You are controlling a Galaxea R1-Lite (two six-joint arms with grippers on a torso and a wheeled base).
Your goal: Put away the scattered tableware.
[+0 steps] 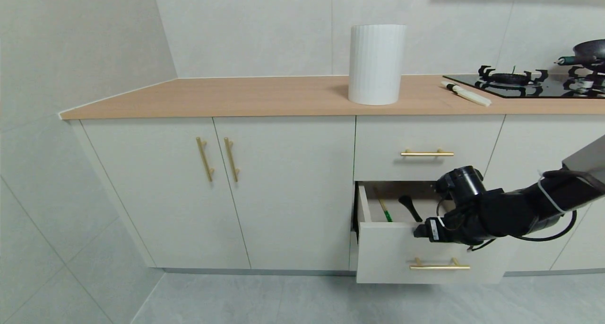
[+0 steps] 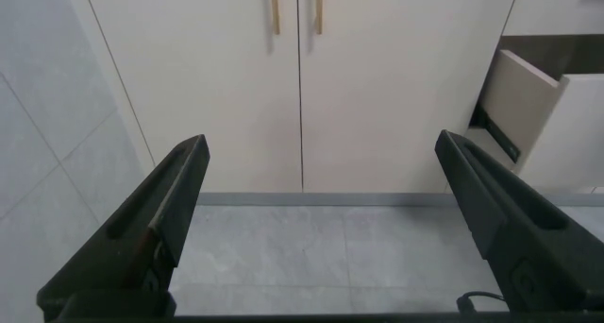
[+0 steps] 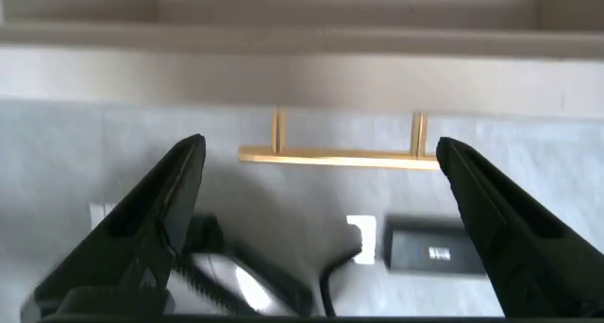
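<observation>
Drawer (image 1: 378,253) open just below the spread, empty right gripper (image 1: 422,231) — black spoon (image 1: 410,208) and green-handled stick (image 1: 385,210) inside. 1 pale utensil (image 1: 465,93) well above, on the counter (image 1: 236,97), probably remains; left gripper (image 2: 321,153) also spread.

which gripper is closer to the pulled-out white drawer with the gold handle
Right. The right gripper sits at the front edge of the pulled-out white drawer; the left gripper hangs apart, facing the white cabinet doors beside it.
</observation>
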